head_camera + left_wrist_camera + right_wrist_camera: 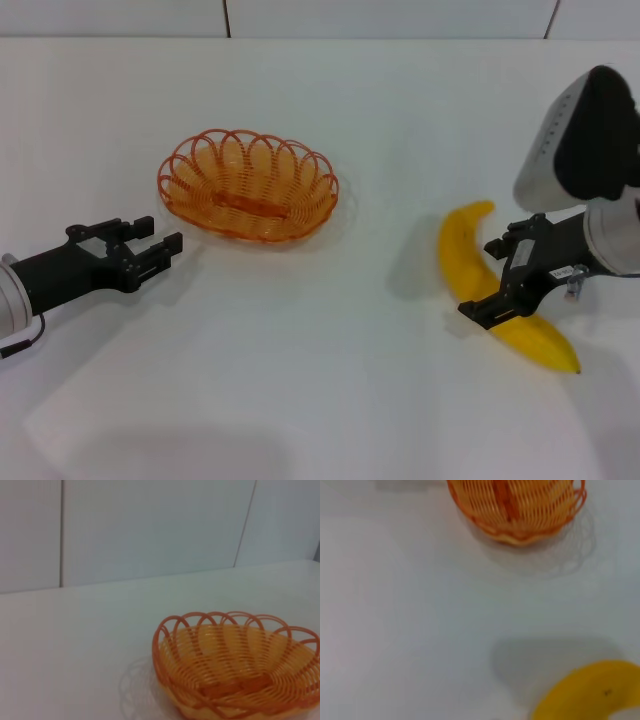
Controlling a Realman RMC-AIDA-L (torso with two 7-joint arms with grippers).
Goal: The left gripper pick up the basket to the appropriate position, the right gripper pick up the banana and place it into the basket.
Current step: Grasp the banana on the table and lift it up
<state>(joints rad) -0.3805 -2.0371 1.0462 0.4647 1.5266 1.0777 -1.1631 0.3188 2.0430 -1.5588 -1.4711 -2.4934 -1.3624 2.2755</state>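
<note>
Head view takes in the whole layout: white table, bare apart from the two task items and both arms. Basket sits upright on the table, just ahead of the left gripper, near but apart from its tips. Left gripper lies low, level with the rim, fingers parted with nothing between them; judged to be lined up for a pinch on the near looped edge, since a shallow wire rim offers little else to hold. Banana lies flat, well apart from the basket, across the table on the right-arm side. Right gripper is down over the banana's middle, jaws spread to either side of the fruit; whether the pads already press the skin cannot be told, so counted as spread, not gripping. A mid-length hold makes sense: the curved body would swing less when lifted. Left wrist view adds what the head view lacks: the basket's inside seen low and close, empty, woven floor and scalloped loops clear, wall panels behind; no fingers appear in it. Right wrist view shows only one yellow stretch of banana close under the camera, its shadow on the table, and the basket beyond across open table, a fair guide to the carry path. Neither item looks lifted yet.
</note>
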